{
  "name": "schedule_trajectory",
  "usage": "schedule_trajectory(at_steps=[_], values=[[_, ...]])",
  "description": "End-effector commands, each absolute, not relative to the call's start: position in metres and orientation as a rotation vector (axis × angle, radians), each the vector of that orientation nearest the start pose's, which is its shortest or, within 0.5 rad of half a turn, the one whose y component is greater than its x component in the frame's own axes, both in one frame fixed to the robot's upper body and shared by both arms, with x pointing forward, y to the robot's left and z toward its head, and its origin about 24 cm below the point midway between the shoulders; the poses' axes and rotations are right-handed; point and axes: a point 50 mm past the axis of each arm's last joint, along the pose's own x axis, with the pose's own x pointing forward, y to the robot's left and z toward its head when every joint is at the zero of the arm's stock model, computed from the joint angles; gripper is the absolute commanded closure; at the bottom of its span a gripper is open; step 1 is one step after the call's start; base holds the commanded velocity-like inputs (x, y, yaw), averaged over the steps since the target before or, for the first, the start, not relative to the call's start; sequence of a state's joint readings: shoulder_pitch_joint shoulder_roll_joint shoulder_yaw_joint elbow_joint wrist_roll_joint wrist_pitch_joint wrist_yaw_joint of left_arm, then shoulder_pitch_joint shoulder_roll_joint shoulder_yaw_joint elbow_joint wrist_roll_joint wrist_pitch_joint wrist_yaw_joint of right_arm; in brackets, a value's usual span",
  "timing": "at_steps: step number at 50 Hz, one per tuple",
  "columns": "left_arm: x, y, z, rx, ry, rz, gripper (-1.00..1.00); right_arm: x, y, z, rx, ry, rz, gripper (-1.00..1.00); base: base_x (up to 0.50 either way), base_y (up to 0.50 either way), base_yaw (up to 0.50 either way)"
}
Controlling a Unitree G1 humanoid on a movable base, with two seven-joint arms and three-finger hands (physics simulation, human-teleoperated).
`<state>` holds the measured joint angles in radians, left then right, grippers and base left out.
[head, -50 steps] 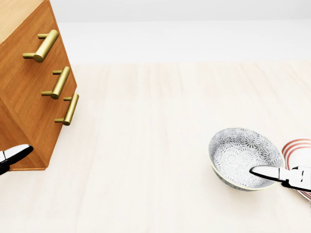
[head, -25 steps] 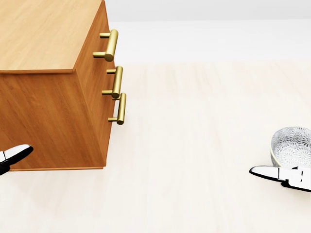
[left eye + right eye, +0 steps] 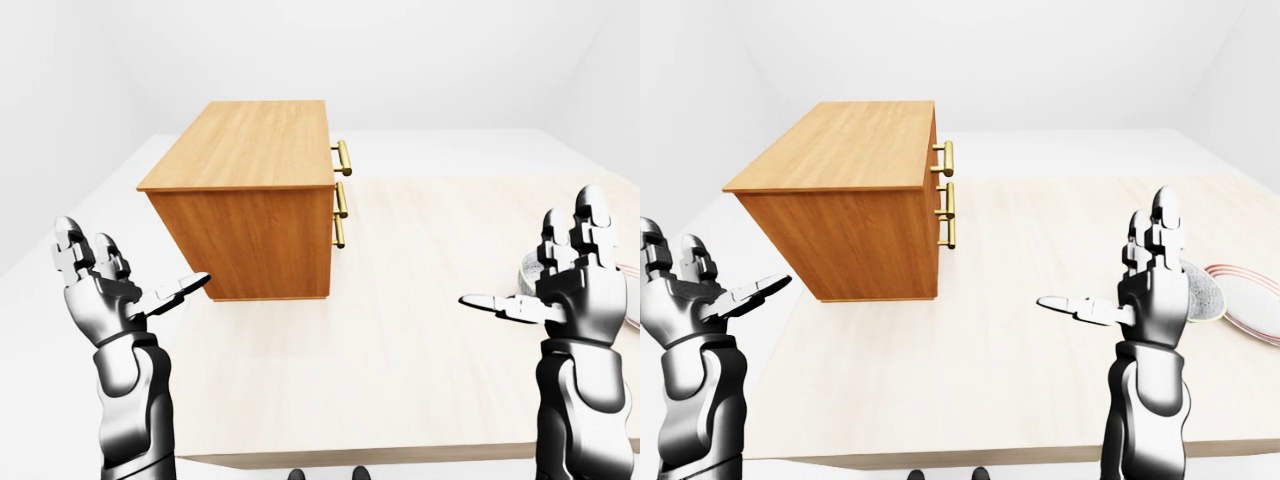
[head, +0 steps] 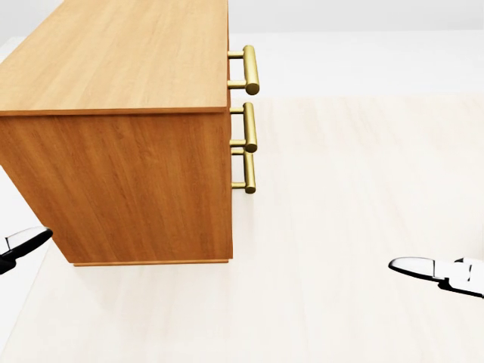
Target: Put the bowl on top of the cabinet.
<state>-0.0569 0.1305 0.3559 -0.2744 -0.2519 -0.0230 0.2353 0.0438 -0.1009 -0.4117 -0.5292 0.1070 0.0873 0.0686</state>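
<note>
Bowl [image 3: 1208, 298] sits on the table [image 3: 970, 330] at the far right of the right-eye view, mostly hidden behind the right hand [image 3: 1152, 292] and just beside a striped plate [image 3: 1255, 300] — can't tell its tilt. Cabinet [image 3: 845, 190] stands well apart at the left, with its handles [image 3: 949, 200] pointing toward the view's right. Both hands — left hand [image 3: 688, 297] too — are open with fingers spread, holding nothing.

A wooden cabinet [image 3: 840, 215] with brass handles [image 3: 948, 200] stands on the pale surface [image 3: 980, 340]. Well right of it, the spread right hand [image 3: 1152, 290] partly hides a bowl [image 3: 1203, 298]; the spread left hand [image 3: 685, 300] hovers lower left of the cabinet.
</note>
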Motion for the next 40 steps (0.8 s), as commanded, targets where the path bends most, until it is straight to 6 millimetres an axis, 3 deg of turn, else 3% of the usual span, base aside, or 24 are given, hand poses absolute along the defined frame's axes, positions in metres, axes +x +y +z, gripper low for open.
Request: schedule_trajectory(at_steps=[1, 5, 6, 8, 15, 16, 17, 27, 40], values=[[0.237, 0.256, 0.128, -0.127, -0.4, 0.507, -1.0, 0.212, -0.249, 0.167, -0.127, -0.475, -0.29, -1.0, 0.0, 0.0, 0.0], [0.236, 0.255, 0.129, -0.126, -0.4, 0.506, -1.0, 0.219, -0.253, 0.183, -0.167, -0.53, -0.283, -1.0, 0.0, 0.0, 0.0], [0.236, 0.255, 0.13, -0.126, -0.401, 0.507, -1.0, 0.237, -0.266, 0.187, -0.183, -0.511, -0.299, -1.0, 0.0, 0.0, 0.0], [0.236, 0.255, 0.131, -0.126, -0.4, 0.508, -1.0, 0.249, -0.273, 0.189, -0.202, -0.493, -0.296, -1.0, 0.0, 0.0, 0.0], [0.236, 0.255, 0.131, -0.126, -0.4, 0.508, -1.0, 0.249, -0.273, 0.189, -0.201, -0.491, -0.295, -1.0, 0.0, 0.0, 0.0], [0.238, 0.256, 0.132, -0.127, -0.398, 0.511, -1.0, 0.258, -0.406, 0.129, -1.057, 0.458, -0.272, -1.0, 0.0, 0.0, 0.0], [0.238, 0.256, 0.132, -0.126, -0.397, 0.51, -1.0, 0.257, -0.432, 0.125, -1.102, 0.629, -0.339, -1.0, 0.0, 0.0, 0.0], [0.239, 0.255, 0.131, -0.124, -0.395, 0.507, -1.0, 0.251, -0.451, 0.121, -1.185, 0.782, -0.303, -1.0, 0.0, 0.0, 0.0], [0.239, 0.255, 0.13, -0.126, -0.395, 0.508, -1.0, 0.251, -0.455, 0.12, -1.181, 0.864, -0.282, -1.0, 0.0, 0.0, 0.0]])
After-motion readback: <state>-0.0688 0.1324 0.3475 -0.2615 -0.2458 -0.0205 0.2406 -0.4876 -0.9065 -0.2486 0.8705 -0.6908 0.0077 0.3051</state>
